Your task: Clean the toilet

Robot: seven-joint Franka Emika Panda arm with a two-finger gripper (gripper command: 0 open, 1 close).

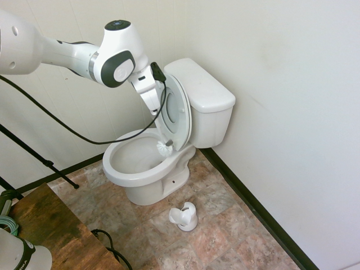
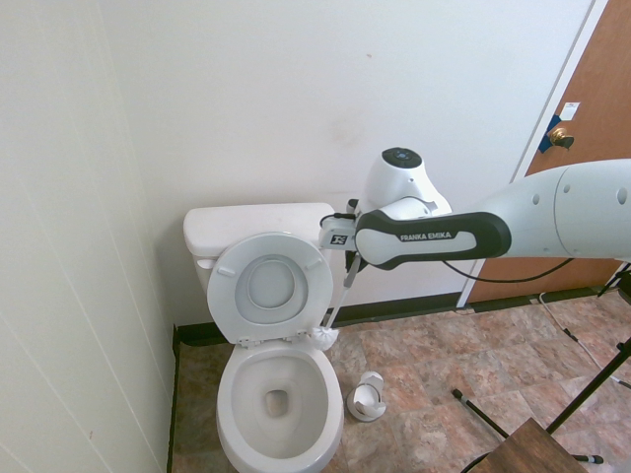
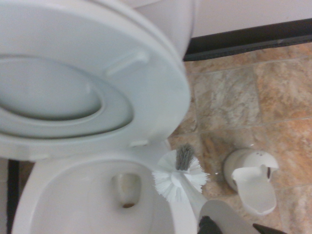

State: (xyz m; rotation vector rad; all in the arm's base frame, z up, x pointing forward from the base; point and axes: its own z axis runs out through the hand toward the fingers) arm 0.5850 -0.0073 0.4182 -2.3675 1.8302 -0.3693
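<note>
Nearest us in the wrist view, the toilet brush (image 3: pixel 179 178) rises from the frame's lower edge, its white bristle head over the rim of the toilet (image 3: pixel 83 204). The exterior views confirm the gripper (image 2: pixel 347 258) is clamped shut on the brush handle, pointing steeply down, w/ the bristle head hanging just above the bowl's rim on the side toward the brush holder (image 2: pixel 368 397).

Containers: the bowl is open, seat and lid both tipped up against the tank. Inside we see white ceramic and a drain hole w/ a small brownish patch at the bottom (too blurred to say more). The brush holder, a small white cup w/ a curved shield, stands on the floor just beside the toilet's base and has no brush in it.

The toilet itself sits in the room's corner, tank against the back wall, one side close to the paneled side wall (image 1: pixel 56 112).

Floor: tile in mottled brown, tan and grey (image 2: pixel 444 355), w/ a dark baseboard (image 1: pixel 253 208) running along the walls. A worn wooden table (image 1: pixel 50 230) shows at the lower edge of the first exterior view. Farthest off, a brown door (image 2: pixel 592 128) w/ a brass knob stands past the arm, approx. at the end of the back wall.
</note>
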